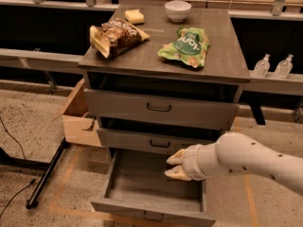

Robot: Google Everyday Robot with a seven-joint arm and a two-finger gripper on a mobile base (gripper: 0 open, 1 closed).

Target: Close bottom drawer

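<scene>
The grey cabinet has three drawers. The bottom drawer is pulled far out toward me, and its inside is bare. A small dark handle sits on its front panel at the lower edge of the view. The two drawers above it stand nearly shut. My gripper, on a white arm reaching in from the right, hovers over the back right part of the open bottom drawer, just under the middle drawer's front. Its two cream fingers point left with a small gap between them and hold nothing.
On the cabinet top lie a brown chip bag, a green chip bag, a yellow sponge and a white bowl. An open cardboard box stands at the cabinet's left. A black stand leg crosses the floor. Two bottles stand at right.
</scene>
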